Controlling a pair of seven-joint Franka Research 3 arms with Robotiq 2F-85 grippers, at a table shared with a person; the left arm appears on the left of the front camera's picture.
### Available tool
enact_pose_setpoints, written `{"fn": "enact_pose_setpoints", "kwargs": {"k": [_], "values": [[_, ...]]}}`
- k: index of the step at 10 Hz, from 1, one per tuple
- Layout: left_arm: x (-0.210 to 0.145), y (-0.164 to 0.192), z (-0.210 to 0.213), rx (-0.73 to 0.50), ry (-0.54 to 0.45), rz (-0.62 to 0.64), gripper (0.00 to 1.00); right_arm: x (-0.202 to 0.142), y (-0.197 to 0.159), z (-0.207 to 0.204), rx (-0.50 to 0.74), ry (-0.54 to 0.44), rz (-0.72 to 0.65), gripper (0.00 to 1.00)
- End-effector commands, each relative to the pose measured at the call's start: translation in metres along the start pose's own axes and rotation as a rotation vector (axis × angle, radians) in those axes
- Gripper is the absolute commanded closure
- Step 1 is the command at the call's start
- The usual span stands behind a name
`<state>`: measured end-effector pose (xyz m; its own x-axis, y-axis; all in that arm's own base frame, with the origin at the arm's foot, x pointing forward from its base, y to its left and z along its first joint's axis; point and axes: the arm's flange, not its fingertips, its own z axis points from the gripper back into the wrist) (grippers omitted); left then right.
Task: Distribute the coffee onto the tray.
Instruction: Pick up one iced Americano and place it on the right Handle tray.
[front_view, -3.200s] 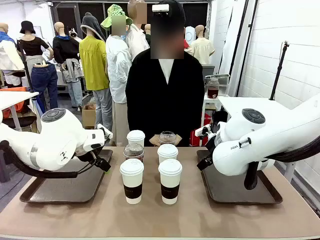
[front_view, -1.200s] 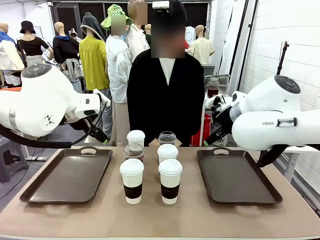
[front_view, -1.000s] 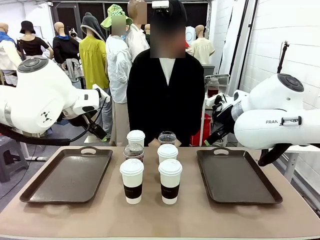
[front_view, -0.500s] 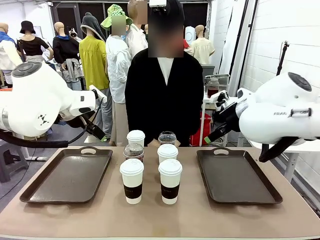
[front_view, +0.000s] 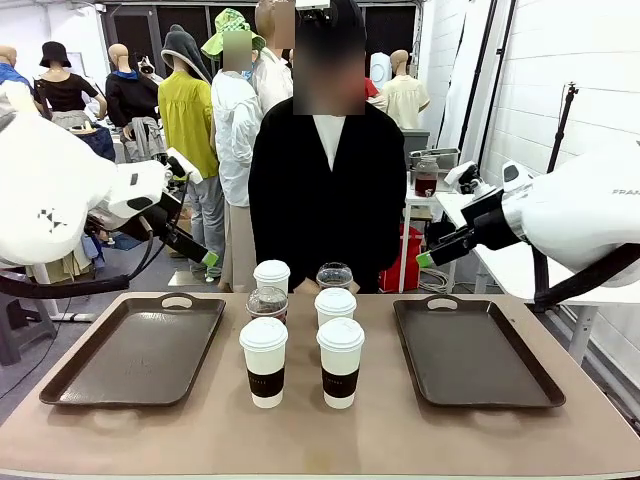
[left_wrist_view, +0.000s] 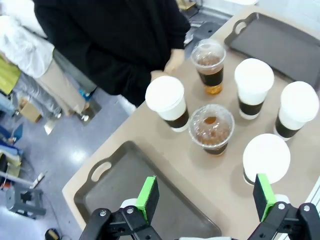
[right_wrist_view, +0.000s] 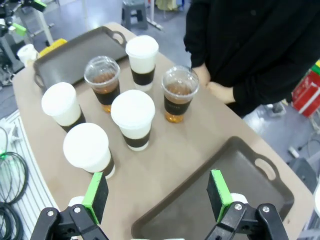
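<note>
We get bright, even indoor light from above. The white lidded paper cups (front_view: 264, 350) cast only soft, short shadows on the matte beige table (front_view: 320, 440). Both wrist views bow at their edges; the front view is sharp.

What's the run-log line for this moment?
cups: six on table between trays | left end effector: open, above table | right end effector: open, above table | placed: none

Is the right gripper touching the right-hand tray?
Apart. Front view shows the right gripper raised well above the right-hand tray, a clear gap between.
</note>
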<state>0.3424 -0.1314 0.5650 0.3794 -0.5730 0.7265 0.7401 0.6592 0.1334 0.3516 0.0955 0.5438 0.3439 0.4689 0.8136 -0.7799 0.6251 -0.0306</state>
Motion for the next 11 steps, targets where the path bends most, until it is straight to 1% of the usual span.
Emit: {"fn": "enact_pose_setpoints", "kwargs": {"k": [1,4,6,7,8,9,11], "values": [[-0.027,0.003,-0.005,-0.073,-0.053,-0.010,0.00,-0.022,0.003,-0.004,0.080,-0.060,0.027,0.00],[-0.032,0.013,-0.012,-0.087,-0.095,0.085,0.00,-0.023,0.001,-0.009,0.058,-0.033,0.028,0.00],[-0.031,0.010,-0.014,-0.095,-0.103,0.093,0.00,-0.021,0.001,-0.012,0.051,-0.006,0.033,0.00],[-0.027,0.007,-0.013,-0.075,-0.103,0.082,0.00,-0.019,0.002,-0.014,0.041,0.006,0.039,0.00],[-0.026,0.009,-0.015,-0.017,-0.080,0.115,0.00,-0.016,0.003,-0.016,0.000,0.048,0.033,0.00],[-0.010,0.021,-0.007,-0.076,-0.071,0.103,0.00,-0.007,-0.005,-0.009,0.048,-0.006,0.017,0.00],[-0.010,0.021,-0.007,-0.076,-0.071,0.103,0.00,-0.007,-0.005,-0.009,0.048,-0.006,0.017,0.00]]}}
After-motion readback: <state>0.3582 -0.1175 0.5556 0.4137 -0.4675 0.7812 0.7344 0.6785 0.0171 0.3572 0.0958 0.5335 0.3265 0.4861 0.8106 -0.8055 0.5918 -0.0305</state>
